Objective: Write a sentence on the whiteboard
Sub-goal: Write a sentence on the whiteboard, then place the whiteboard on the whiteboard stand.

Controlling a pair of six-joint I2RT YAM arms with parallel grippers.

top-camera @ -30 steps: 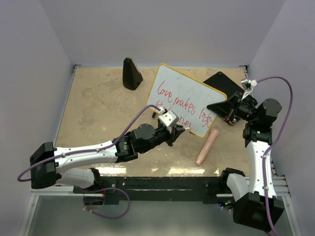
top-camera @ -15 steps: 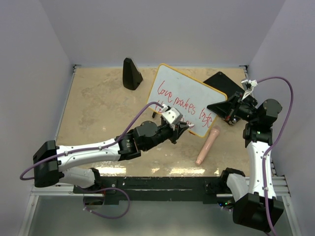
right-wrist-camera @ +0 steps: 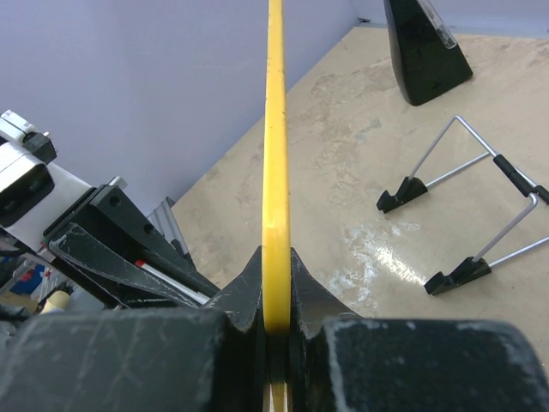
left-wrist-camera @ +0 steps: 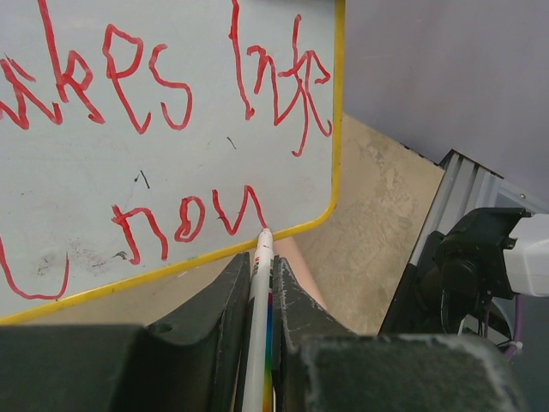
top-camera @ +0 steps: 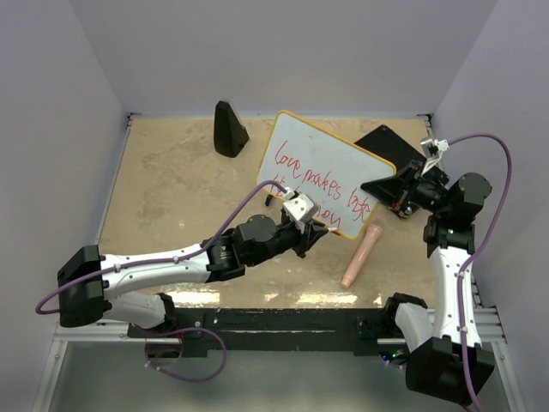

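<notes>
We note surface point(top-camera: 171, 189) carrying tilted whiteboard point(top-camera: 330, 163); right hand point(top-camera: 377, 187) pinching its right edge; left hand point(top-camera: 313, 225), nearer the writing, pinching marker point(left-wrist-camera: 260, 326); sentence point(left-wrist-camera: 184, 219) runs rightward; tip at second line's end, close above lower edge.

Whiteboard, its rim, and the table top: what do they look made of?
Whiteboard: smooth white coated panel with an even, faint sheen. Rim: yellow, probably moulded plastic, with a rounded edge. Table top: beige and mottled, perhaps stone-look laminate; it shows soft glare.
</notes>
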